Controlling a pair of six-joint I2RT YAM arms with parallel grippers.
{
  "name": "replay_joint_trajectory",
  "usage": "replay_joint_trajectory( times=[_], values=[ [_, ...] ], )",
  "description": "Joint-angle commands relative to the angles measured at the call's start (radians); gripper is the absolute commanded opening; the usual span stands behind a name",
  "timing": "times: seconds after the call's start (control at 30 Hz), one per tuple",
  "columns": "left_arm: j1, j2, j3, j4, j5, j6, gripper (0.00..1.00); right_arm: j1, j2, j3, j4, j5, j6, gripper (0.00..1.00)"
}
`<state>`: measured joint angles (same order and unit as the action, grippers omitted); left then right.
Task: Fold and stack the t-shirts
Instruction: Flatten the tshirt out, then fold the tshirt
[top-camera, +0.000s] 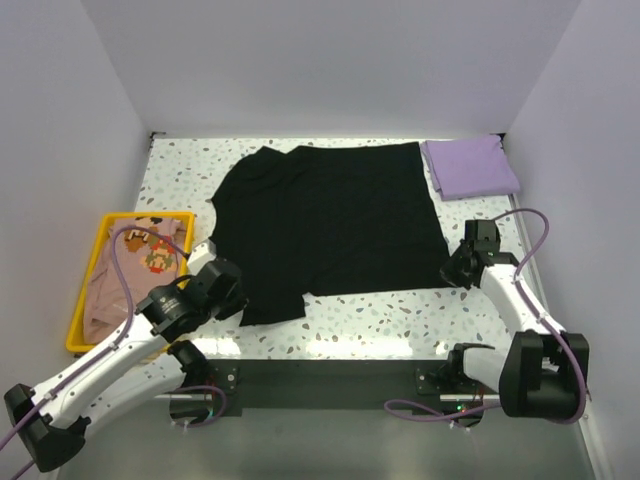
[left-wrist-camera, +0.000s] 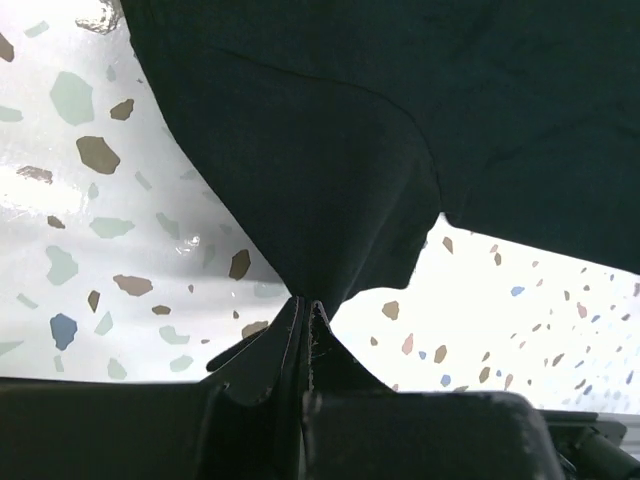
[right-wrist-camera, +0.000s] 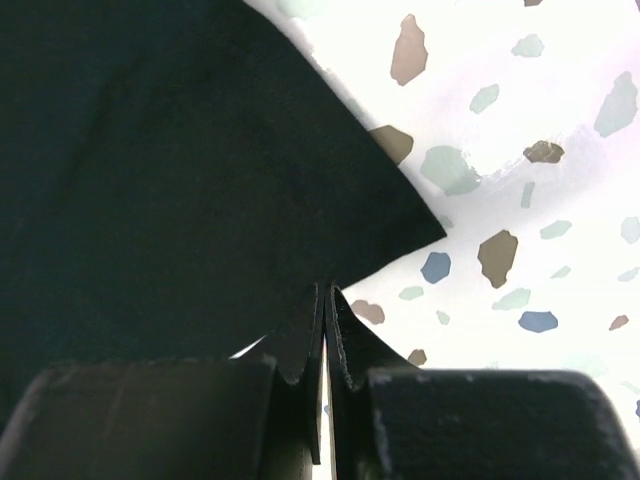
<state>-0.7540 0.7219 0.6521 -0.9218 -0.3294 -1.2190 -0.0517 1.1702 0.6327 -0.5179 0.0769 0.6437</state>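
The large black t-shirt (top-camera: 330, 220) lies spread flat over the middle of the table. My left gripper (top-camera: 232, 300) is shut on its near left sleeve edge; the left wrist view shows the black cloth (left-wrist-camera: 330, 200) pinched at the fingertips (left-wrist-camera: 307, 305). My right gripper (top-camera: 456, 270) is shut just above the shirt's near right corner (right-wrist-camera: 200, 180), with nothing between the tips (right-wrist-camera: 327, 290). The lavender-purple t-shirt (top-camera: 470, 167) lies folded at the far right corner. The peach-tan printed t-shirt (top-camera: 125, 275) lies crumpled in the tray.
The yellow plastic tray (top-camera: 88, 285) stands at the table's left edge. White walls close in the table on three sides. Bare speckled tabletop (top-camera: 400, 315) shows in front of the black shirt.
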Motion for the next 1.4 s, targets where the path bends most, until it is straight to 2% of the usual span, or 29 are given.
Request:
replay_joint_trajectory(
  times=[0.0, 0.1, 0.13, 0.17, 0.23, 0.27, 0.33, 0.37, 0.47, 0.57, 0.93, 1.13, 1.2, 1.27, 1.33, 1.37],
  values=[
    [-0.005, -0.039, 0.058, -0.081, -0.025, 0.004, 0.0, -0.002, -0.064, 0.036, -0.062, -0.032, -0.018, 0.0],
    [-0.005, -0.059, 0.079, -0.107, -0.023, 0.006, 0.0, -0.004, -0.11, 0.035, -0.086, -0.034, -0.018, 0.0],
    [-0.005, -0.064, 0.083, -0.12, -0.028, 0.006, 0.0, -0.004, -0.115, 0.025, -0.08, -0.035, -0.019, 0.03],
    [-0.005, -0.071, 0.089, -0.121, -0.039, 0.009, 0.0, -0.004, -0.11, 0.024, -0.076, -0.045, -0.019, 0.12],
    [-0.005, -0.073, 0.089, -0.114, -0.043, 0.013, 0.0, -0.004, -0.084, 0.025, -0.064, -0.037, -0.021, 0.22],
    [-0.005, -0.072, 0.087, -0.112, -0.042, 0.021, 0.0, -0.004, -0.069, 0.025, -0.059, -0.032, -0.021, 0.3],
    [-0.005, -0.056, 0.086, -0.103, -0.039, 0.024, 0.0, -0.004, -0.014, 0.038, -0.044, -0.003, -0.022, 0.35],
    [-0.005, -0.052, 0.087, -0.098, -0.034, 0.032, 0.0, -0.004, 0.008, 0.042, -0.036, 0.001, -0.026, 0.43],
    [-0.005, -0.042, 0.087, -0.081, -0.031, 0.045, 0.0, -0.005, 0.078, 0.058, -0.019, 0.021, -0.026, 0.53],
    [-0.005, -0.045, 0.087, -0.066, -0.037, 0.059, 0.0, -0.007, 0.134, 0.067, -0.017, 0.038, -0.022, 0.56],
    [-0.005, -0.049, 0.063, -0.018, -0.013, 0.087, 0.0, -0.028, 0.212, 0.084, -0.004, 0.144, 0.002, 0.53],
    [-0.005, -0.049, 0.087, -0.029, -0.023, 0.096, 0.0, -0.036, 0.256, 0.085, 0.051, 0.118, -0.015, 0.38],
    [-0.005, -0.044, 0.096, -0.034, -0.025, 0.096, 0.0, -0.036, 0.252, 0.082, 0.052, 0.084, -0.022, 0.29],
    [-0.005, -0.038, 0.107, -0.043, -0.026, 0.093, 0.0, -0.034, 0.234, 0.084, 0.038, 0.069, -0.021, 0.14],
    [-0.005, -0.039, 0.118, -0.069, -0.04, 0.087, 0.0, -0.034, 0.189, 0.087, 0.015, 0.051, -0.026, 0.06],
    [-0.005, -0.044, 0.133, -0.077, -0.046, 0.087, 0.0, -0.034, 0.169, 0.088, 0.003, 0.046, -0.026, 0.05]
  ],
)
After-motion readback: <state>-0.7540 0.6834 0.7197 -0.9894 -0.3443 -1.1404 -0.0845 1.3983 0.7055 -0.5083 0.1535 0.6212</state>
